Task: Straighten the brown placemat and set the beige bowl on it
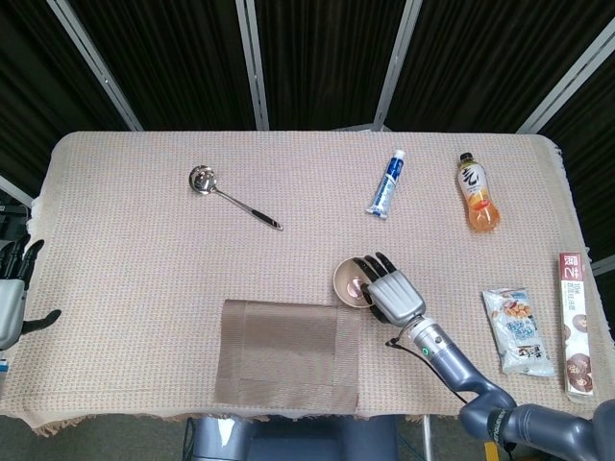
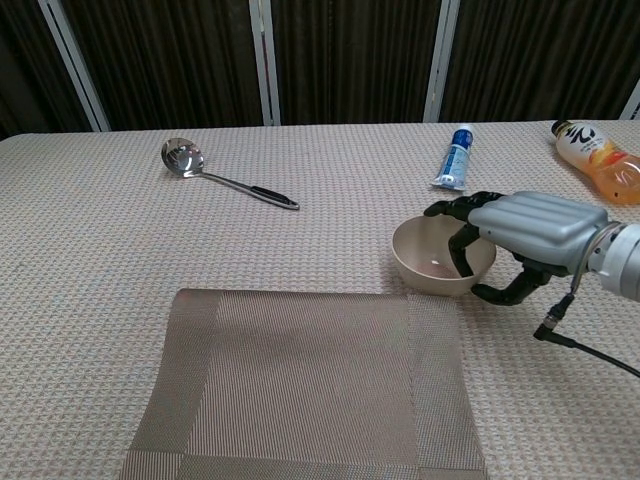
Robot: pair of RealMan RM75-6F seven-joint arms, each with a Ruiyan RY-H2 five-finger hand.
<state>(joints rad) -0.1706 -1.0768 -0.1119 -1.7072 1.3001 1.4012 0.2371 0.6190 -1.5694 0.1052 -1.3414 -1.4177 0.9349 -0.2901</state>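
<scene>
Right hand [image 2: 520, 232] grips the beige bowl [image 2: 440, 258] by its right rim, fingers inside, thumb outside. Bowl sits just beyond the brown placemat [image 2: 305, 385]'s far-right corner; placement lies near-left.

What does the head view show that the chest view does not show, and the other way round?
Only the head view shows the left hand at the table's edge, the snack bag and the long box. The chest view shows nothing extra, only a nearer look. Both show the right hand gripping the beige bowl, the brown placemat, ladle, tube and bottle.
</scene>
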